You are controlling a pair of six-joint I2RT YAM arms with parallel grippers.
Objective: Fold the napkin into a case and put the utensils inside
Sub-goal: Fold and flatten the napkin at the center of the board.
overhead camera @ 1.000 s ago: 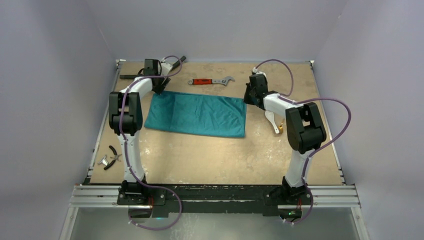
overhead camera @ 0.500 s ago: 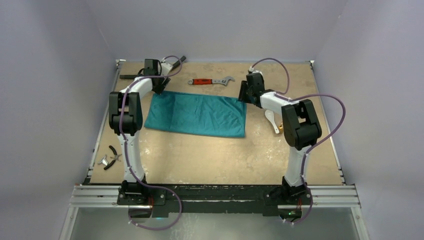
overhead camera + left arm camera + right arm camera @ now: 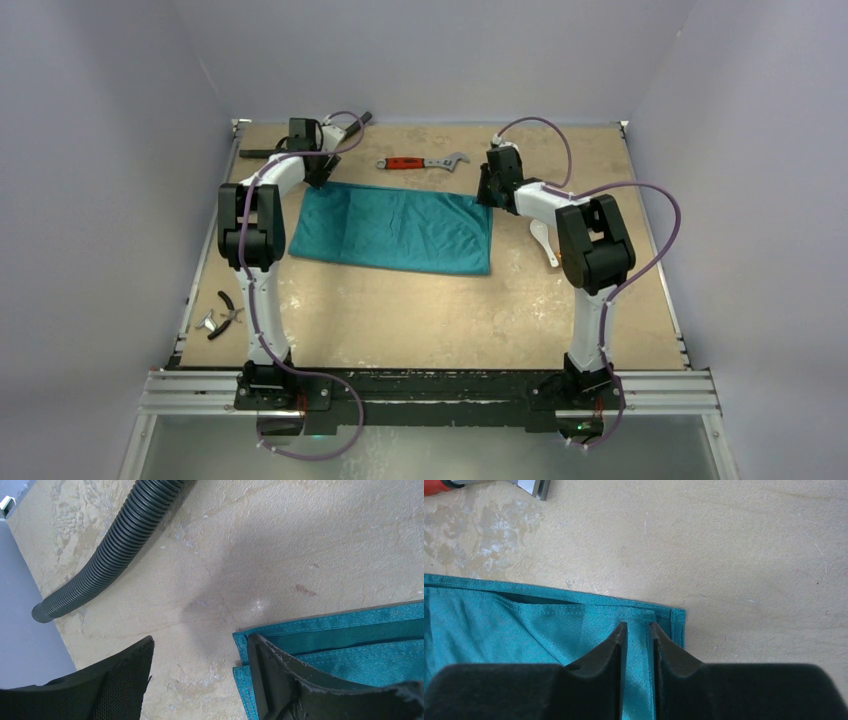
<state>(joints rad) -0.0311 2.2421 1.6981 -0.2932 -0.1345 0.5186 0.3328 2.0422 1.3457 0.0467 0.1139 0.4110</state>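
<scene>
Napkin [image 3: 392, 228] lay as a flat teal rectangle on the far half of the surface [image 3: 420, 320]. Its long axis ran left to right across the robot's front, and its layered hems were stacked along the far edge.

The left arm [image 3: 262, 215] reached to the napkin's far left corner and the right arm [image 3: 590, 240] to its far right corner. Neither was nearer to the cloth as a whole; each had its own end.

The left gripper [image 3: 200, 645] stood wide open and held nothing. One finger sat over the cloth just inside that corner, and the other was over bare surface beyond the corner.

The right gripper [image 3: 638, 627] had its fingers drawn close, with only a narrow slot between them. It sat just inside the far right corner, and a strip of hem showed in the slot. Whether the cloth was pinched or merely lay beneath the fingers could not be told.

The next fold probably depended on both far corners being taken together and carried across the short axis toward the napkin's near edge. For that, the left gripper would first have to close on its corner.

A white spoon [image 3: 543, 243] lay just off the napkin's right edge, apart from the cloth and partly under the right arm. No wooden utensil could be made out. A red-handled wrench [image 3: 420, 161] lay beyond the napkin's far edge, and the pliers [image 3: 225, 312] lay well off its near left corner.
</scene>
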